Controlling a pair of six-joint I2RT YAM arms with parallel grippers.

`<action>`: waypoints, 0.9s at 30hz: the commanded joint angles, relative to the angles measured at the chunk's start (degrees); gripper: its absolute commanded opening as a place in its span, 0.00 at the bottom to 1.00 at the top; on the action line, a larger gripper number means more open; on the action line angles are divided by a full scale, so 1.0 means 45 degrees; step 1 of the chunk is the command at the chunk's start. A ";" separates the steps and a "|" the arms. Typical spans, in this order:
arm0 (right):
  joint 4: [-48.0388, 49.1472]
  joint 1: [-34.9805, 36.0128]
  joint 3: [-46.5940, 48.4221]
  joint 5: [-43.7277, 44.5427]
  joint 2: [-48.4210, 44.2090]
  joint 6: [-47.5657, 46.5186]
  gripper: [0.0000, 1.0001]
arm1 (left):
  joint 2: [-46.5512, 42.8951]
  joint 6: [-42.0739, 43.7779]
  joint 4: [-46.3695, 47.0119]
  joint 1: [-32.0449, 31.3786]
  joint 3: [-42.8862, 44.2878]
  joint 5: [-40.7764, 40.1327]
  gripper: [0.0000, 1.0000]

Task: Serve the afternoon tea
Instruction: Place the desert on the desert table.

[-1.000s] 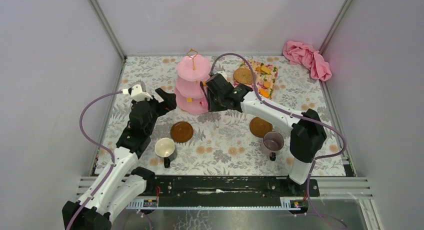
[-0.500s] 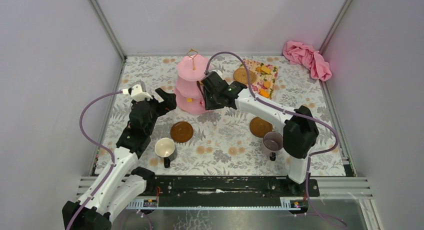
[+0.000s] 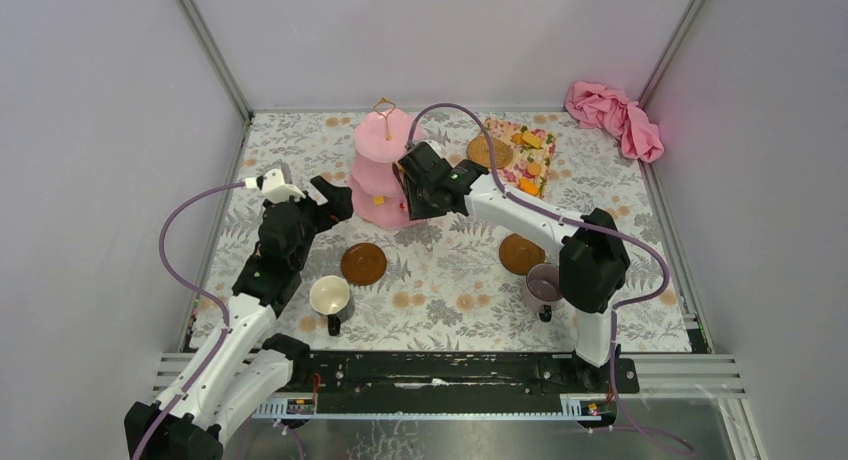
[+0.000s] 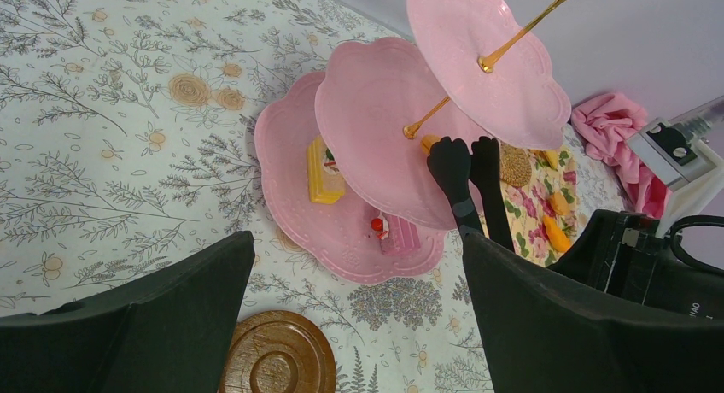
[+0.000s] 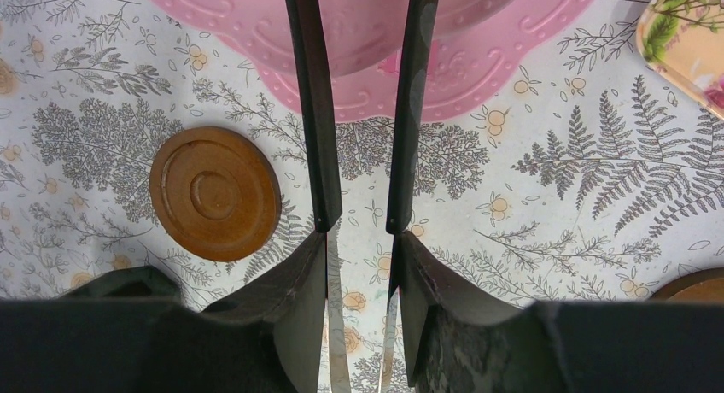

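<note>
Top external view: a floral-print table surface (image 3: pixel 450 300) sits inside plain lilac-grey walls (image 3: pixel 110 130), with a pink three-tier cake stand (image 3: pixel 385 170) toward the far middle, a brown saucer (image 3: pixel 363 263) beside a white mug (image 3: pixel 329 296), another saucer (image 3: pixel 518 252) near a purple mug (image 3: pixel 545 280), and a crumpled pink cloth (image 3: pixel 613 117) in the far right corner. The right gripper (image 5: pixel 359 239), partly closed, clamps slim black tongs (image 5: pixel 312 111) whose tips reach the stand's middle tier at an orange biscuit (image 4: pixel 429 142); the left gripper (image 3: pixel 335 200) gapes wide just left of the stand, holding nothing.
</note>
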 commanded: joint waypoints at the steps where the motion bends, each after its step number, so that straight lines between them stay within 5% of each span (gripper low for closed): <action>1: -0.0110 0.0108 0.0809 0.0325 0.0149 -0.0271 0.19 | 0.0030 -0.0032 0.0654 -0.0044 0.0116 -0.0109 1.00; 27: -0.0041 0.0108 0.0538 -0.0024 -0.0102 -0.0255 0.35 | -0.0081 -0.0031 0.0651 -0.0061 0.0098 -0.0127 1.00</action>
